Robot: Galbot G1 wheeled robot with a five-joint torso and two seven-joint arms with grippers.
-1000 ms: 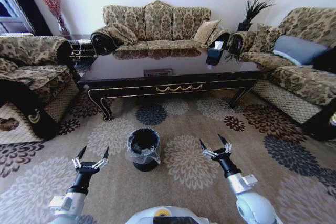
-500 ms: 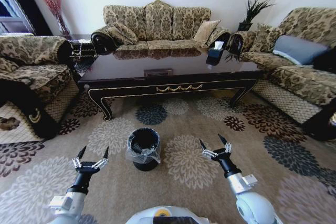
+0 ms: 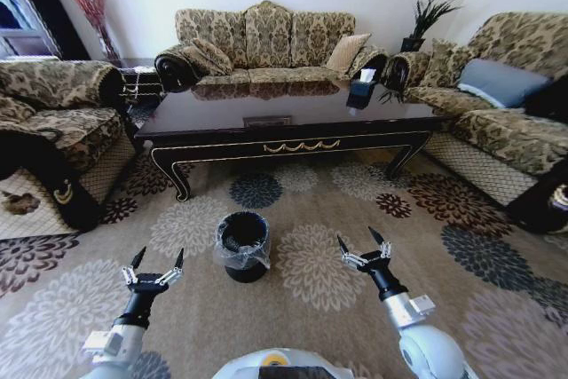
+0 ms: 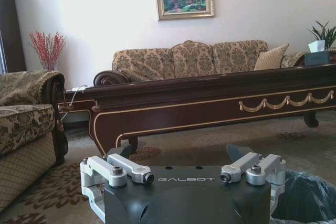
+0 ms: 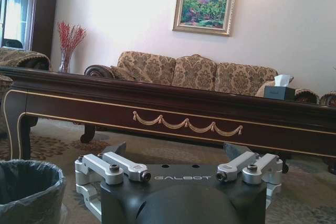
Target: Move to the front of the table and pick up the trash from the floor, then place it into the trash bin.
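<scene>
The dark glossy table (image 3: 284,117) with its gold scroll rail stands across the middle of the room, ahead of me. The black trash bin (image 3: 243,246) with a clear liner sits on the flowered carpet floor (image 3: 311,268) between the table and my arms. My left gripper (image 3: 160,255) hangs open to the bin's left and nearer to me. My right gripper (image 3: 355,237) is open to the bin's right. Both are empty. The trash is out of view. The left wrist view has the table rail (image 4: 220,103) and the bin's rim (image 4: 307,195). The right wrist view shows the table (image 5: 184,114) and bin (image 5: 26,187).
Patterned sofas ring the table: one behind it (image 3: 266,42), an armchair on the left (image 3: 53,122), another sofa on the right (image 3: 506,113). A tissue box (image 3: 362,86) sits on the table's far right corner. Open carpet lies around the bin.
The whole head view has shifted slightly, with the table and bin sitting a little higher, so the camera moved. Both arms hold the same pose.
</scene>
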